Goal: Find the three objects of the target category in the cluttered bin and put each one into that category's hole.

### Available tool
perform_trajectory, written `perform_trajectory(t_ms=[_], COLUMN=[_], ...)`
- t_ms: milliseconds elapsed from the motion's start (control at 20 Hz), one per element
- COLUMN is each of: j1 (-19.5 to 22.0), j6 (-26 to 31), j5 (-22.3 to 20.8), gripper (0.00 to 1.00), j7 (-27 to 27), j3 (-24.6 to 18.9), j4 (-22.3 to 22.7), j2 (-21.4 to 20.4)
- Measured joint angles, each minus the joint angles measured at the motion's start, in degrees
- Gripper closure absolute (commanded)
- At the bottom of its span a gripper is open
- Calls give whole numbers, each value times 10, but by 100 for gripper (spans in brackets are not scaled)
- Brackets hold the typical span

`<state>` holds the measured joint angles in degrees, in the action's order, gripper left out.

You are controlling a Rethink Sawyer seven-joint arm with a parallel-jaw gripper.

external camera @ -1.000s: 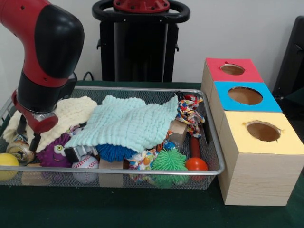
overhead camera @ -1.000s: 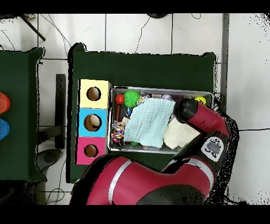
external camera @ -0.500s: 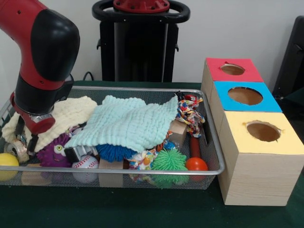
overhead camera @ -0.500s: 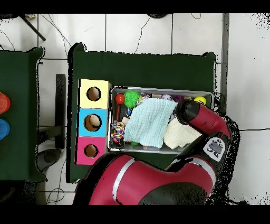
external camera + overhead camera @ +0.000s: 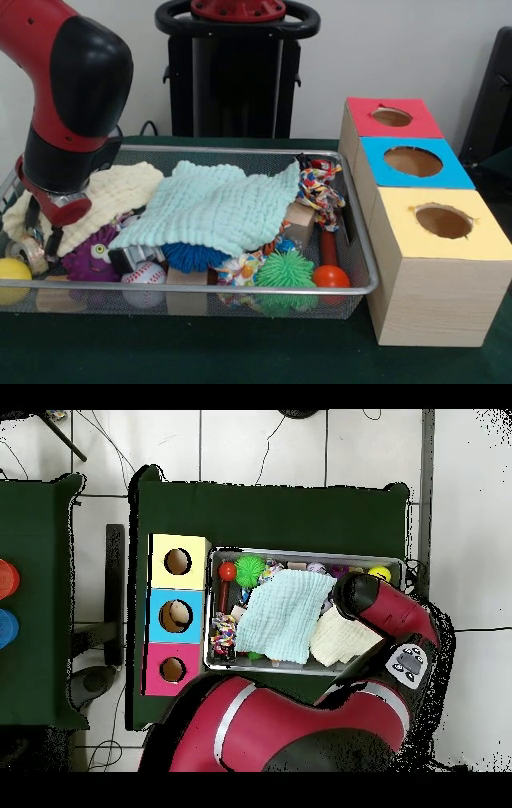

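Silvery wire mesh is forming the bin [image 5: 240,286]; waffle-textured cloth [image 5: 216,204] is lying matt inside; wood-grain boxes [image 5: 432,300] are standing right; the arm's shell [image 5: 80,56] is gleaming glossy.

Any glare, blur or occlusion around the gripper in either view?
Front view: even, soft light, no harsh glare; the gripper at the wire mesh bin's left end looks soft, and a crushed metal can sits between its fingers. Overhead view: the red and black arm hides the gripper entirely.
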<state>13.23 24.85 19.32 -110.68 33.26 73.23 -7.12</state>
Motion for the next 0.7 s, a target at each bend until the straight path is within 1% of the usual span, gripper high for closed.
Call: perform_trajectory(t_ms=[700], j1=[0], j6=[1], j5=[0], gripper=[0], j7=[0], j3=[1], j4=[-5], j2=[3])
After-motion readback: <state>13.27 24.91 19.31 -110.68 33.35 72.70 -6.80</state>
